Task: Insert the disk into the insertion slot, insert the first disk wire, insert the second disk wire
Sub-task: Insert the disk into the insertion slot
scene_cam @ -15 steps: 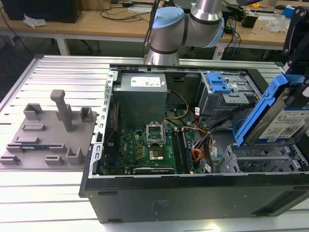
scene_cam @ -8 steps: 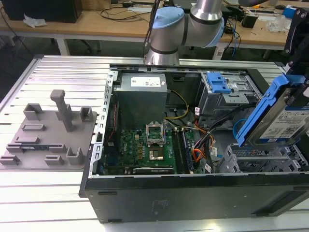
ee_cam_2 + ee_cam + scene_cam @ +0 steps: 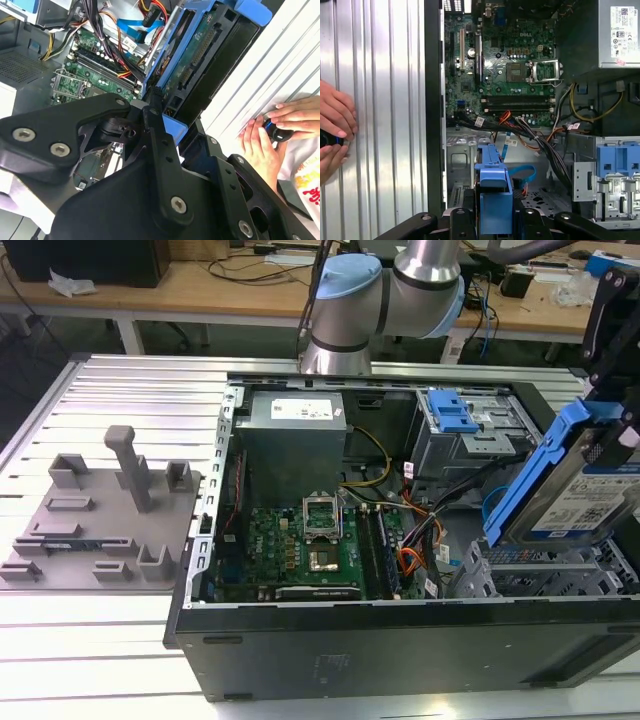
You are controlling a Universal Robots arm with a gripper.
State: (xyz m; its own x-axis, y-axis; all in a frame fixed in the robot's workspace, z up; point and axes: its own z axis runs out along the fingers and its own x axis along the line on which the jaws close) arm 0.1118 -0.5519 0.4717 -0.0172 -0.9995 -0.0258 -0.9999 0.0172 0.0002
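My gripper [image 3: 612, 430] is shut on the disk [image 3: 585, 495], a silver drive with a white label in a blue carrier frame. I hold it tilted, its low end just above the insertion slot [image 3: 535, 570], the perforated grey cage at the case's front corner on the exterior view's right. In the first wrist view the disk [image 3: 492, 197] is seen end-on between my fingers [image 3: 530, 222], over the insertion slot [image 3: 460, 167]. The second wrist view shows the disk [image 3: 200, 55] from its circuit-board side. A blue flat cable [image 3: 522, 175] and coloured wires [image 3: 530, 132] lie loose beside the cage; I cannot tell which are the disk wires.
The taller cage with a blue latch [image 3: 455, 415] stands behind the slot. The motherboard [image 3: 305, 540] and power supply [image 3: 295, 415] fill the open case. A grey fixture plate [image 3: 100, 520] lies outside it. A person's hands [image 3: 335, 125] rest on the ribbed table by the case wall.
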